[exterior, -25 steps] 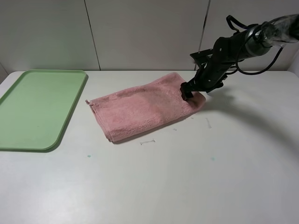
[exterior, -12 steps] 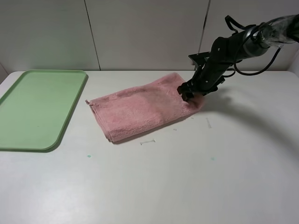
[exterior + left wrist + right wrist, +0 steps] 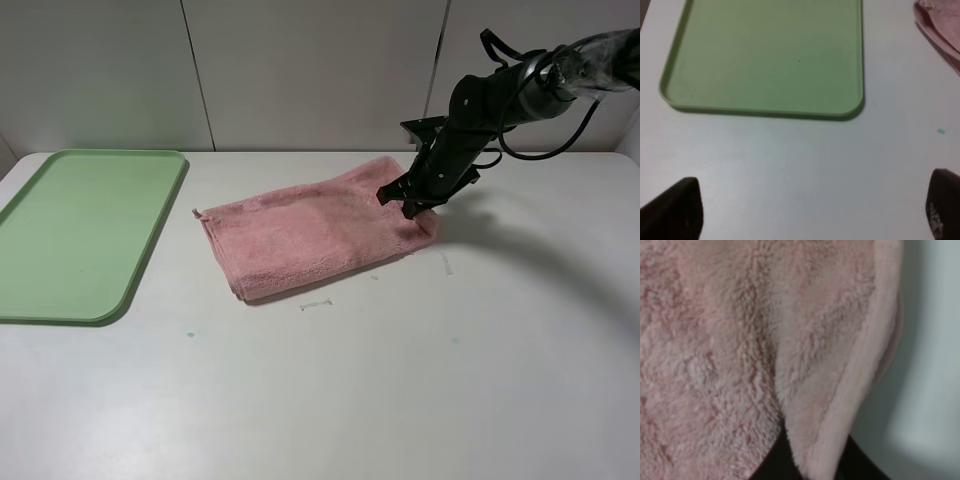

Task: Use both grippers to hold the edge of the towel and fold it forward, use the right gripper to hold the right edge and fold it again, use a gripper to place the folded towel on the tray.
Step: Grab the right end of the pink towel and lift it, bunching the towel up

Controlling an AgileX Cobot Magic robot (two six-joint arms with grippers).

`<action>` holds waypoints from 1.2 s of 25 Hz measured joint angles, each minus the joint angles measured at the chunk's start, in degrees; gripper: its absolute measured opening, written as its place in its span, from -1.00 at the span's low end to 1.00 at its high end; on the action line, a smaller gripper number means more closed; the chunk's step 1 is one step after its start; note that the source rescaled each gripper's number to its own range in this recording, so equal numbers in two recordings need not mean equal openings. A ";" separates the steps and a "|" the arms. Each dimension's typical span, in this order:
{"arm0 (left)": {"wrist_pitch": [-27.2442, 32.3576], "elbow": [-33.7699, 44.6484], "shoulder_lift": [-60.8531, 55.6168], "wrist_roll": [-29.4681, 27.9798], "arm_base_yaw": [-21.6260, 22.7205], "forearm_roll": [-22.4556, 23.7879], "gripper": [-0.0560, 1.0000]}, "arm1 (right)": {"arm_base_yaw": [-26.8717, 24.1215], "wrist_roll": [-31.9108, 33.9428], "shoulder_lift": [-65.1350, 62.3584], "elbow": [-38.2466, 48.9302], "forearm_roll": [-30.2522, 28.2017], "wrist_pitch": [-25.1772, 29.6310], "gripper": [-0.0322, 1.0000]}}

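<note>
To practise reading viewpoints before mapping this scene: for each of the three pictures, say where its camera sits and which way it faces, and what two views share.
Exterior high: mounted high, looking down across the table toward the wall; shows the right arm, right pincer on the towel.
Left wrist: carried above the table, facing down at the tray; the left pincer shows, wide open.
Right wrist: close against the towel's hem; dark fingertips barely show.
Shared: exterior and left wrist both show the tray.
</note>
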 joint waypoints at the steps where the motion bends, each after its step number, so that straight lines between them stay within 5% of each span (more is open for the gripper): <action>1: 0.00 0.00 0.00 0.00 0.00 0.00 0.77 | 0.00 0.00 0.00 0.00 -0.06 0.14 -0.83; 12: 0.00 0.00 0.00 0.00 0.00 0.00 0.77 | 0.00 3.19 -1.28 1.49 -0.77 2.45 -0.83; 30: 0.00 0.00 0.00 0.00 0.00 0.00 0.77 | -0.59 4.13 -22.10 33.72 -1.40 -6.51 -0.83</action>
